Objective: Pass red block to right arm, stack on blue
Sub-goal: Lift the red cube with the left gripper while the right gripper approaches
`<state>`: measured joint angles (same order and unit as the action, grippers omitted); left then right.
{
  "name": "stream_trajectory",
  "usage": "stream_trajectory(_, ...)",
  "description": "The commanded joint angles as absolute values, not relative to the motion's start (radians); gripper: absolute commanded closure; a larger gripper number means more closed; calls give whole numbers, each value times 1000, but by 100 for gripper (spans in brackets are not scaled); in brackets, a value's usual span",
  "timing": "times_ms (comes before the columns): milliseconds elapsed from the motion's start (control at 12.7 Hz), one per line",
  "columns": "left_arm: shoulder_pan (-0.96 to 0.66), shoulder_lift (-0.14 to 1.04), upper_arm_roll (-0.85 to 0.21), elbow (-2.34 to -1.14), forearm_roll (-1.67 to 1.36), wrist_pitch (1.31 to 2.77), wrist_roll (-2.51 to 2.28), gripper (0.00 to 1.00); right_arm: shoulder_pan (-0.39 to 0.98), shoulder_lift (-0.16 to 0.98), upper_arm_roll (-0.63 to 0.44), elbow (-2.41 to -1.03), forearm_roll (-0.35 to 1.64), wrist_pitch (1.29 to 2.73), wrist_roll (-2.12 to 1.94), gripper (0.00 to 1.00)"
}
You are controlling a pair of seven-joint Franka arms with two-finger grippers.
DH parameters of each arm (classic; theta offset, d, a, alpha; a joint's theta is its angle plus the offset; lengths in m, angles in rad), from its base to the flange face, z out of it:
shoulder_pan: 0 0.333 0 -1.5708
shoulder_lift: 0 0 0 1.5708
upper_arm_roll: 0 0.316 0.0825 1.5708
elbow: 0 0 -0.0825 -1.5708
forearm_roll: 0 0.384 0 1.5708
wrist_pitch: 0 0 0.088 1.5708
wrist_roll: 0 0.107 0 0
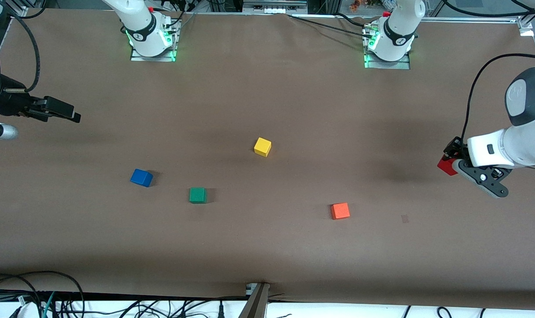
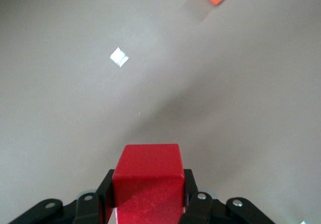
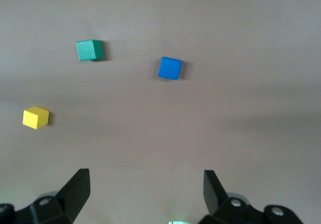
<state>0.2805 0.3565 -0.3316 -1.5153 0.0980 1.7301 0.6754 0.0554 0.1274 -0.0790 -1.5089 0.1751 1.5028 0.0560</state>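
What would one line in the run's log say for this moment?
left gripper: shut on red block, in the air | right gripper: open, waiting | blue block: on table, nothing stacked | handover: not yet done

From my remote seat I saw the brown table covering (image 1: 267,88) as matt and paper-like, with a faint crease near the robots' bases. The small red cube (image 2: 146,176) looked smooth and painted, its top face slightly sheened. The blue cube (image 1: 141,177), green cube (image 1: 197,194), yellow cube (image 1: 262,146) and orange-red cube (image 1: 340,210) all read as smooth, flat-coloured solids with a dull finish. The left gripper (image 1: 459,164) showed matt black plastic links with small silver metal pins, under a glossy white plastic arm shell. The right gripper (image 1: 69,113) had matt black fingers on a shiny silver metal wrist.
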Motion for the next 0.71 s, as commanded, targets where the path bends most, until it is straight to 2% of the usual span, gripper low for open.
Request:
stream_trajectory(0, 278, 367, -337, -1488, 10, 1712, 770, 100, 57, 141, -75, -1500, 240, 1470, 51, 0)
stream_trajectory(395, 193, 377, -337, -1499, -329, 1726, 807, 100, 34, 201, -78, -1500, 486, 1368, 46, 0)
stream_trajectory(632, 117, 406, -337, -1500, -561, 1729, 922, 100, 34, 250, -78, -1502, 716, 1324, 61, 0)
